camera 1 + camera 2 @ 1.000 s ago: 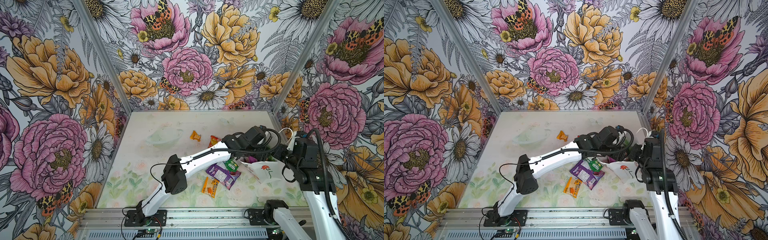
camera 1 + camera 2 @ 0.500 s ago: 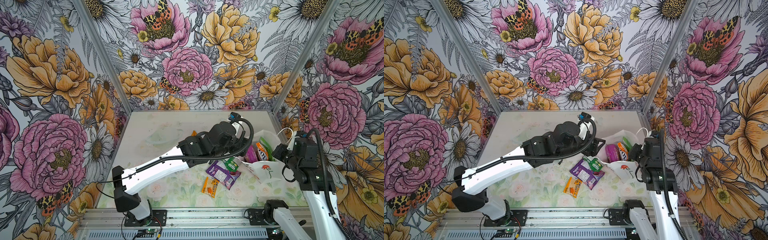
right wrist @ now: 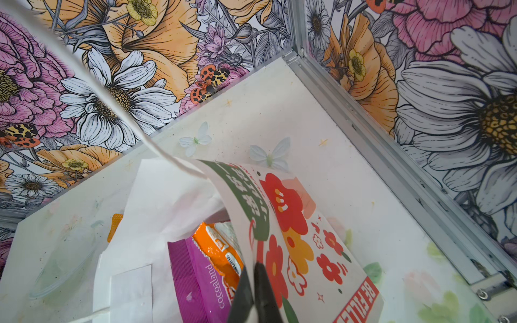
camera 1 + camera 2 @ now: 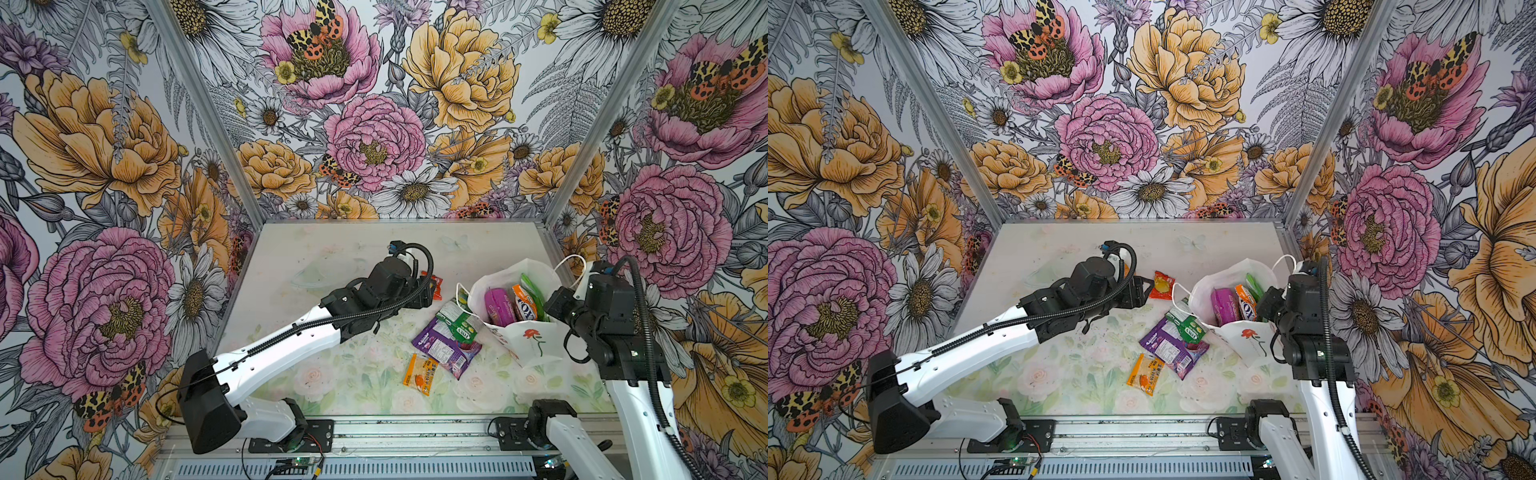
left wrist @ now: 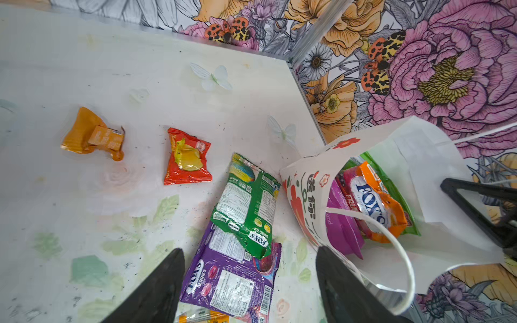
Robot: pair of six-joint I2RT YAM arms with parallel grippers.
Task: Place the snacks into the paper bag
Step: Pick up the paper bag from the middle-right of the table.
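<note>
- The paper bag (image 4: 528, 345) sits by the table's (image 4: 316, 249) right edge, towards the far right corner, tilted with its mouth open.
- 3 snacks show inside it: a magenta pouch (image 4: 496, 305), an orange Fox's packet (image 4: 524, 303) and a green bag (image 5: 401, 200).
- 5 lie outside:
  - A green Fox's packet (image 4: 459, 322) lies at the bag's mouth, overlapping a purple Fox's packet (image 4: 446, 349).
  - An orange packet (image 4: 420, 373) lies nearer the front edge.
  - A red packet (image 4: 1160, 285) and a crumpled orange sachet (image 5: 92, 135) lie farther back.
- The right gripper (image 3: 253, 282) is clenched on the bag's wall, holding the mouth open.
- The left gripper (image 5: 250, 250) hangs spread and empty to the left of the green and purple packets.
- Judged so, under half is done.
</note>
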